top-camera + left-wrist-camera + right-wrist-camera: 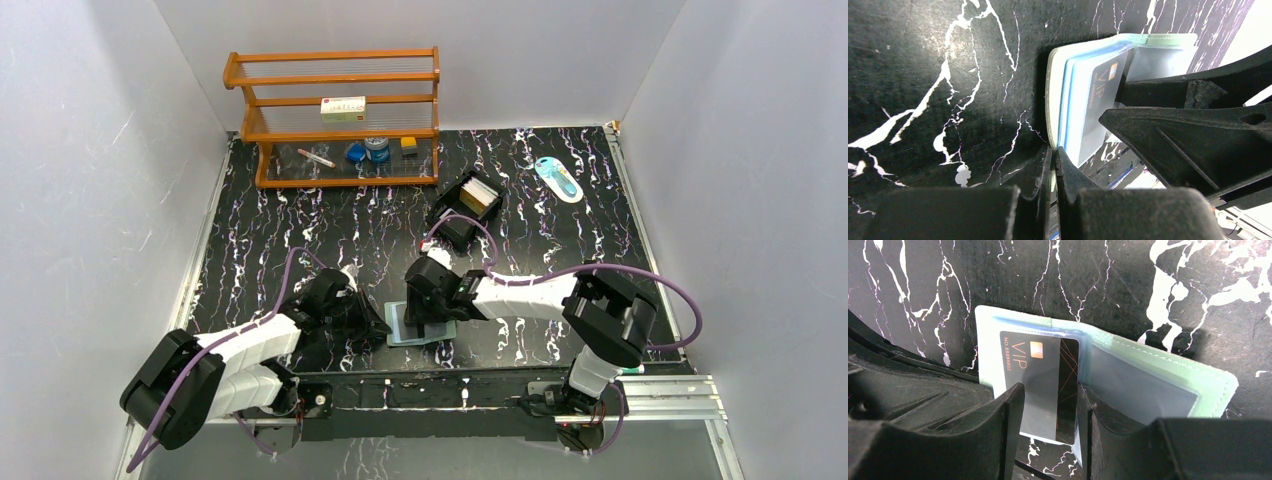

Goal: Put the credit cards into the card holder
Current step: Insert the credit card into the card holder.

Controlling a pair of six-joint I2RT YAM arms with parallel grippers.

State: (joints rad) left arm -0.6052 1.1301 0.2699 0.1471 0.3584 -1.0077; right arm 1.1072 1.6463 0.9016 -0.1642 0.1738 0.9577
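Observation:
The teal-green card holder (pixel 412 330) lies open on the table between the two arms. My left gripper (pixel 384 322) is shut on its left edge; the left wrist view shows the jaws (pixel 1054 152) pinching the pale green cover (pixel 1054 85). A black VIP credit card (pixel 1040 370) sits inside a clear inner pocket of the holder (pixel 1168 375). My right gripper (pixel 1050 410) is open and low over that card, one finger on each side. The card also shows in the left wrist view (pixel 1098 100).
A black compartmented box (pixel 452 225) holding more cards (pixel 480 196) stands behind the holder. A wooden shelf (pixel 340 110) with small items is at the back left. A pale blue oval object (pixel 558 178) lies at the back right. The table's front edge is close.

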